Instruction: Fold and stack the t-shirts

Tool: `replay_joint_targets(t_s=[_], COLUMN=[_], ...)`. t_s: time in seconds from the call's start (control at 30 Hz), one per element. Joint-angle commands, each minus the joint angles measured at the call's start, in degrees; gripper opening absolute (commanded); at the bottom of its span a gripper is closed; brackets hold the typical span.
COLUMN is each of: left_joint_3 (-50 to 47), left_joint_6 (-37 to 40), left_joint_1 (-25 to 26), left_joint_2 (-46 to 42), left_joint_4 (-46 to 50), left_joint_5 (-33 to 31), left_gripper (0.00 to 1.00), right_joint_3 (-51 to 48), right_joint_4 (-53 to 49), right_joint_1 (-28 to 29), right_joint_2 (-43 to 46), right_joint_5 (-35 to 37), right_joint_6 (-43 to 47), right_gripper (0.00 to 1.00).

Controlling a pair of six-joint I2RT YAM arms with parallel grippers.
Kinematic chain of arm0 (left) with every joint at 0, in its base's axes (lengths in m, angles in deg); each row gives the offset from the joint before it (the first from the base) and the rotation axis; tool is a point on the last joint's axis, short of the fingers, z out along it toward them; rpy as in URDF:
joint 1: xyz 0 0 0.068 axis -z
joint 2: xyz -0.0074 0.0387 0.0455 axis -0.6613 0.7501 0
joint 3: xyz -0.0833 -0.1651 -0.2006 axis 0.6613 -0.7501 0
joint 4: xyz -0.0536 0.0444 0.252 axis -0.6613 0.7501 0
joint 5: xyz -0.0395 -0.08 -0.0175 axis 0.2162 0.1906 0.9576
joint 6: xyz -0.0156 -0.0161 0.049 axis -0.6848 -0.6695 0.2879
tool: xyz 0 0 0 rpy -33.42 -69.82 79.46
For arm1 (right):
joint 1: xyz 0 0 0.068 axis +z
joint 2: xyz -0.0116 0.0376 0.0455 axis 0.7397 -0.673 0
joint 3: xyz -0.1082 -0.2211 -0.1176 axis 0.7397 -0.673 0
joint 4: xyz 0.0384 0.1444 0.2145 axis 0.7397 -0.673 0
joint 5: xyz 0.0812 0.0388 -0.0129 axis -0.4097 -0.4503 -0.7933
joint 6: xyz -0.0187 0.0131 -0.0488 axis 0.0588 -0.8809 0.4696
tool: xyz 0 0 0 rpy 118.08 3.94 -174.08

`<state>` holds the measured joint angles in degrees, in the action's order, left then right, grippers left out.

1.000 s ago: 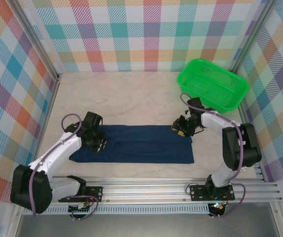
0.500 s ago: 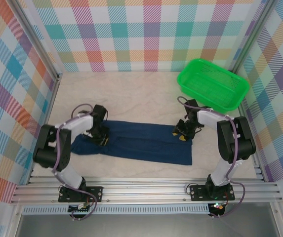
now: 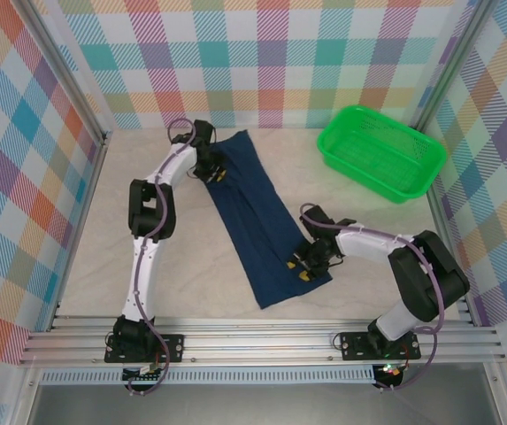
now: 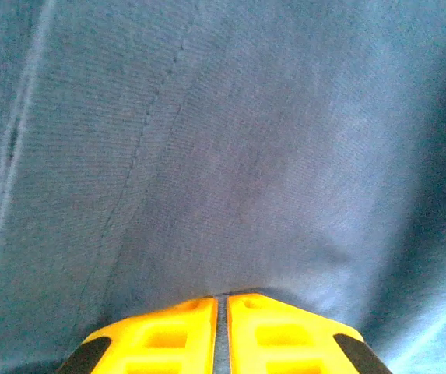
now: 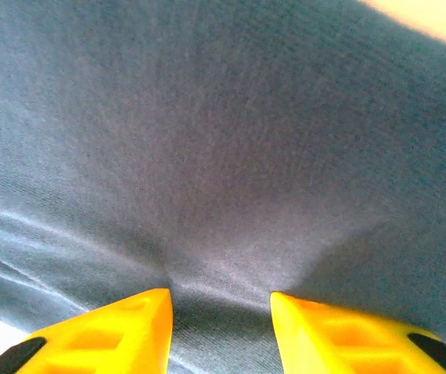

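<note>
The pale desk (image 3: 191,266) is crossed by a dark navy blue soft cotton t-shirt (image 3: 257,212), folded into a long strip and stretched diagonally between the two tools. A bright green plastic mesh basket (image 3: 370,174) is set well apart, beyond the right tool (image 3: 306,267). The strip's far end is pinched by the left tool (image 3: 211,168), whose fingers are pressed together on the cloth. At the near end the cloth lies nearly flat under the right tool's part-spread fingers and is not gripped. The fabric is judged light, limp and prone to unfolding, so it is best held at the corners, through all layers. Half a second earlier the strip was laid crosswise; it has since been swung round.
</note>
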<state>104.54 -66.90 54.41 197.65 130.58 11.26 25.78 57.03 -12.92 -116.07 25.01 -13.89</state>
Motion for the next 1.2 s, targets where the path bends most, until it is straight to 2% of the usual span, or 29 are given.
replay_joint_targets(t_s=[0.0,0.07,0.2,0.33,0.5,0.63,0.7,0.8,0.87,0.93,1.03,1.17], left_joint_3=[11.51,15.58,15.47,15.80,13.72,5.42,-1.00,-15.30,-27.45,-41.41,-62.11,-84.35], left_joint_6=[0.22,-1.48,-2.76,-1.19,2.01,2.23,3.14,2.93,3.44,3.44,3.08,-2.01], left_joint_1=[1.69,2.02,2.01,1.41,0.67,0.19,0.18,0.17,0.55,1.61,5.44,14.69], left_joint_2=[9.12,12.19,13.48,10.80,-0.82,-11.03,-16.78,-26.50,-34.09,-42.59,-55.31,-68.15], left_joint_4=[-0.47,-0.19,-2.87,-0.30,7.53,9.14,8.00,6.02,5.90,4.80,2.47,-4.58], left_joint_5=[4.38,4.67,5.60,3.89,-8.23,-12.38,-12.64,-9.31,-7.09,-5.03,0.11,9.27], left_gripper=[0.14,0.14,0.14,0.15,0.22,0.25,0.28,0.29,0.30,0.31,0.32,0.38], right_joint_3=[-1.71,1.52,6.39,9.54,17.13,21.00,21.07,19.94,18.91,18.48,14.72,6.34], right_joint_4=[3.97,4.07,5.03,3.88,-9.59,-18.56,-21.00,-21.18,-20.64,-22.92,-23.94,-21.07], right_joint_1=[4.59,6.56,8.98,10.02,8.67,6.19,4.11,-0.30,-3.11,-4.31,-3.68,-3.31], right_joint_2=[-4.98,-8.33,-13.51,-13.53,-7.28,-2.15,0.45,4.58,7.13,8.41,10.65,12.51], right_joint_5=[0.81,0.84,-0.78,-1.04,5.45,8.65,10.07,10.43,8.43,6.06,0.96,-6.30], right_joint_6=[-18.04,-20.10,-24.88,-27.81,-17.87,-8.80,-3.76,7.73,17.20,24.25,30.13,30.21], right_gripper=[0.41,0.41,0.41,0.41,0.44,0.52,0.53,0.55,0.56,0.52,0.50,0.49])
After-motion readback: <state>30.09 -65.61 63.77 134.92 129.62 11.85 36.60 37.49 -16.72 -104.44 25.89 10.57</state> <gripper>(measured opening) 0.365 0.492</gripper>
